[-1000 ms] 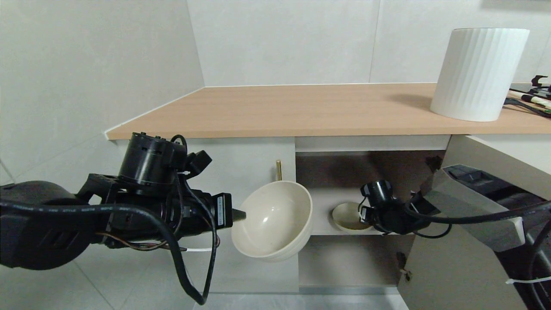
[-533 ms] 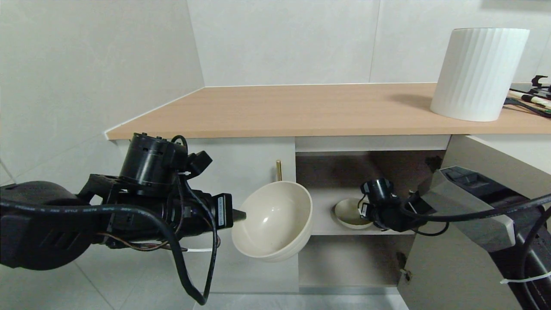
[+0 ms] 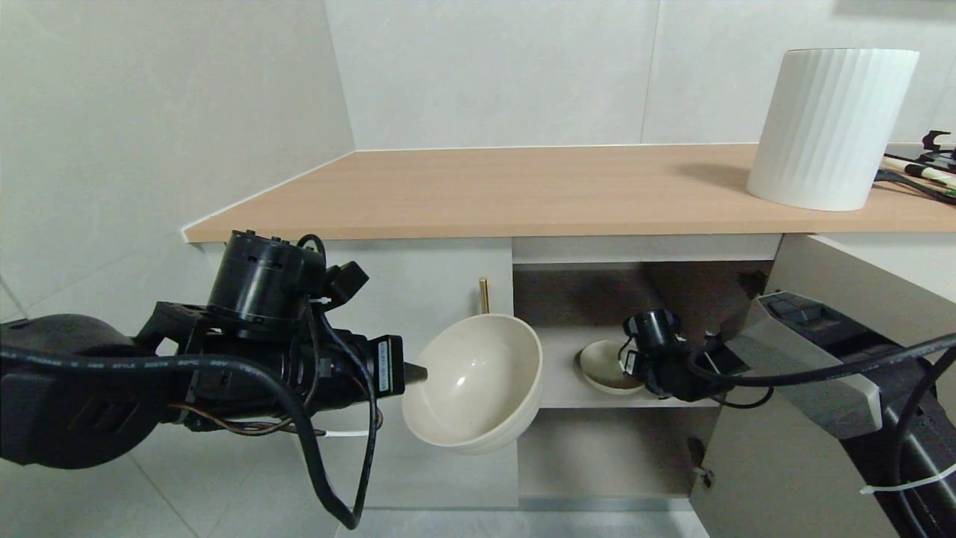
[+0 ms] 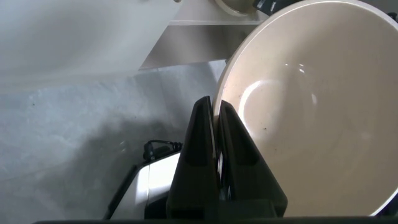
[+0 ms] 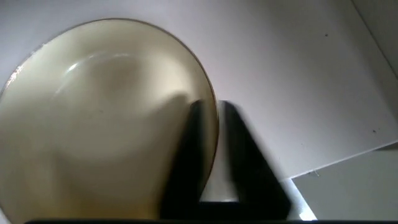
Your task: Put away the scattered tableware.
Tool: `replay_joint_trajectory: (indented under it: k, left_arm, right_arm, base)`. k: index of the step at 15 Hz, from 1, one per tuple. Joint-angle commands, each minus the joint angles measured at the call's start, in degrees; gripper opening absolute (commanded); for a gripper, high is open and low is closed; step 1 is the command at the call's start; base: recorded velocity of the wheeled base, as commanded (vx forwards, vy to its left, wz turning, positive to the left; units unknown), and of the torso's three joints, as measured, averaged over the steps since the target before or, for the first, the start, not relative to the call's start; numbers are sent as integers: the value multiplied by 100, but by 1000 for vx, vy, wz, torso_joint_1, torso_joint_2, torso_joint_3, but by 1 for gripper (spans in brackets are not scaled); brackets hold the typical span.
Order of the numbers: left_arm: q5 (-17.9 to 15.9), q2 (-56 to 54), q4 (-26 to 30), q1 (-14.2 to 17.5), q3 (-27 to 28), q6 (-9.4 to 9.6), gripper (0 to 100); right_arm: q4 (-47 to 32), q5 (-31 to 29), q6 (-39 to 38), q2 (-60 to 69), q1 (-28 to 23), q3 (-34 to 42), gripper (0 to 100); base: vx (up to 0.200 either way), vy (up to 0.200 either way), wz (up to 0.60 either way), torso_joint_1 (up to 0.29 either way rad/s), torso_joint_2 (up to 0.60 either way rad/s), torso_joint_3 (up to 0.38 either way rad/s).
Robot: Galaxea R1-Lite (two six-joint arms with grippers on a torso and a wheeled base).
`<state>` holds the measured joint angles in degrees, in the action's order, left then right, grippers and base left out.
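Note:
My left gripper (image 3: 416, 371) is shut on the rim of a large cream bowl (image 3: 474, 382), held tilted in the air in front of the closed left cabinet door. In the left wrist view the fingers (image 4: 214, 134) pinch the large bowl's (image 4: 305, 99) rim. My right gripper (image 3: 635, 368) reaches into the open cabinet and is opening around the rim of a small cream dish (image 3: 606, 367), which is over the white shelf (image 3: 560, 373). The right wrist view has the small dish (image 5: 99, 118) close up, its rim between the fingers (image 5: 199, 143); whether it rests on the shelf I cannot tell.
A wooden countertop (image 3: 523, 190) runs above the cabinet, with a tall white ribbed container (image 3: 833, 127) and some utensils (image 3: 922, 168) at its right end. The right cabinet door (image 3: 844, 276) stands open. A brass handle (image 3: 484, 294) sits on the closed left door.
My right gripper has gone a little deeper into the cabinet with the small dish. The left arm and the large bowl have stayed still.

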<state>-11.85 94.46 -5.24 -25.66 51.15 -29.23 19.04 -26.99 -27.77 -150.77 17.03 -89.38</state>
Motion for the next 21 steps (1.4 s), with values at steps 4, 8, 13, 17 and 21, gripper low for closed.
replay_joint_trajectory:
  k: [4,8,13,17,21]
  left_arm:
    - [-2,54,-12,0,0,5,0]
    - [429,371,-30,-194,97,5,0]
    - [1580,1100,-30,-791,132,58,0]
    - [2161,1496,-21,-985,123,445,0]
    - [2275,1724,-12,-1257,114,445,0]
  right_arm:
    - [3,-8,-27,83,2,8,100]
    - [3,168,-132,1164,72,1133,100]
    - [-674,1917,105,3388,503,2724,100]
    - [-2168,3059,123,4697,1276,2839,100]
    - [-2344,3472,132,5067,1944,3102,100]
  base:
    - [0,0,0,0,0,0]
    - [0,0,0,0,0,0]
    - [0,0,0,0,0,0]
    - [0,0,0,0,0,0]
    - [0,0,0,0,0,0]
